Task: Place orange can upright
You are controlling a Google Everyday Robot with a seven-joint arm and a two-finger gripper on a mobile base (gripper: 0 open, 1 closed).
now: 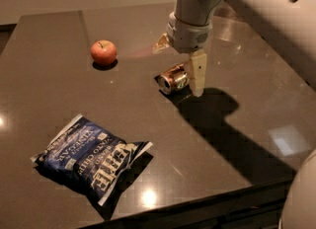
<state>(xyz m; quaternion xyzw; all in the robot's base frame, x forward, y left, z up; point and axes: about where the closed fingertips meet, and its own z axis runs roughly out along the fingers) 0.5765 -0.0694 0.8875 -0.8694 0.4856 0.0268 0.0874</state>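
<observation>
So the orange can (174, 79) was found lying on its side near the middle of the table (49, 90), silver end turned toward the camera. The gripper (178, 70) was hung right over it, jaws spread either side, probably lined up for a grab. Nothing could be read on the can. "VINEGAR" was made out upside down on the blue chip bag (91, 159).

Pale grey arm (256, 6), rounded wrist — cream-fingered gripper (178, 69) at orange can (173, 79)
</observation>
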